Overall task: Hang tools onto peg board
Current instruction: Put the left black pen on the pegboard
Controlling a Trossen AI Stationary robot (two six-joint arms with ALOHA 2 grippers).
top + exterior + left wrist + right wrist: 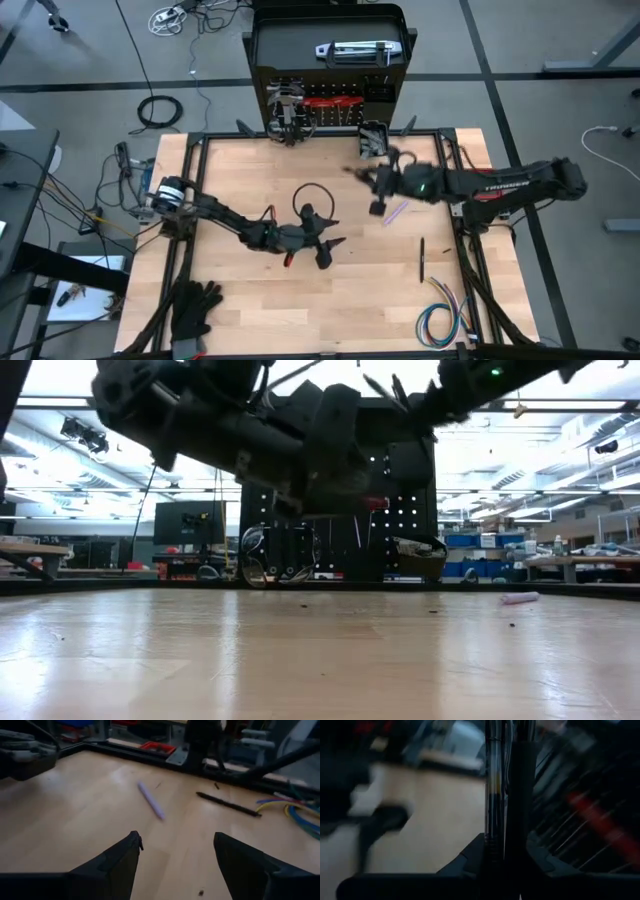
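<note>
1. Jaws of the right gripper are clamped on a slim tool, a thin steel shaft beside a dark bar. It is lifted off the table at far centre-right.
2. In the right wrist view the tool stands straight up out of the fingers. In the high view its long axis seems to run roughly left to right, with one end poking out on the left side of the gripper. I cannot tell what kind of tool it is.
3. The peg board stands upright along the far edge, just beyond this gripper and a little to its left. Red-handled tools and a few others already hang on its face.
4. The coming move turns on that relation. The board is far-left of the jaws and close, so I judge a short reach far and left would bring the tool to it. The tool would need to meet a free hook squarely, and I cannot make out a free hook from here.
5. The right arm is clearly the nearer one to the board.
6. The left gripper hangs over mid-table, well apart from the board, with its fingers spread and nothing between them.
7. A purple pen and a black rod lie on the right part of the table. Neither is touched, and I cannot tell whether the rod is a tool.
</note>
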